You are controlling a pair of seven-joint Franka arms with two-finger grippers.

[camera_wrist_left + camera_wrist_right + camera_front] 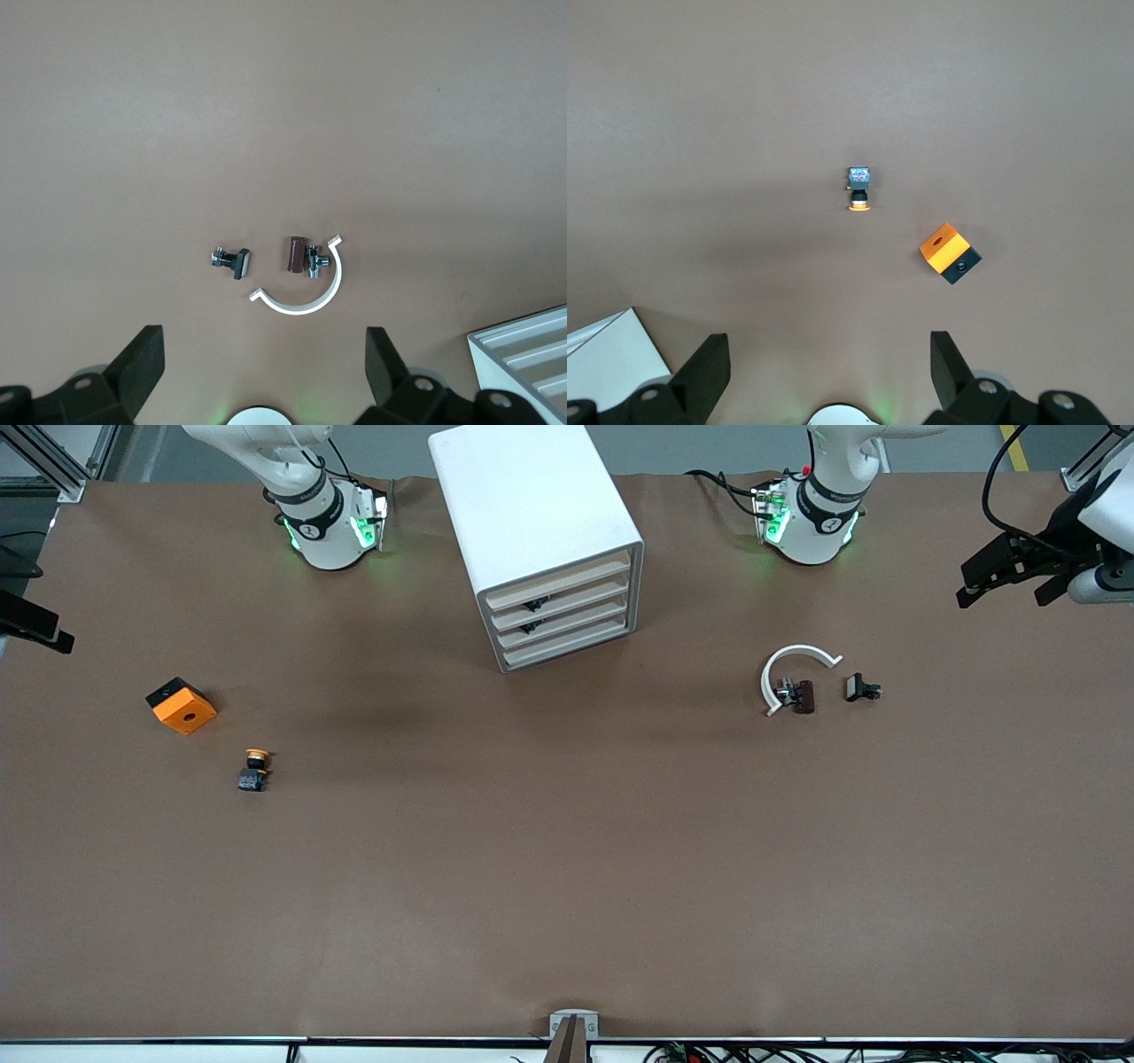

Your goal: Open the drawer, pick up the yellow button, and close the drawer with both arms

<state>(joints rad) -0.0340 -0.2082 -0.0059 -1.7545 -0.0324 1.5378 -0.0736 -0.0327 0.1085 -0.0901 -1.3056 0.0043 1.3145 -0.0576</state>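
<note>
The white cabinet [532,514] stands between the two arm bases, and all four drawers [560,615] are shut. The button [253,770] lies on the table toward the right arm's end, nearer the front camera than the orange cube [182,705]. It also shows in the right wrist view [859,188]. My right gripper [829,372] is open and empty, high above the table beside its base. My left gripper [263,372] is open and empty, high above the table beside its base. Both grippers show in the front view.
A white curved band [791,664] with a brown clip [802,696] and a black clip [860,688] lie toward the left arm's end. They also show in the left wrist view: the band [306,305] and the black clip [232,260]. My black grippers jut in at the table's ends.
</note>
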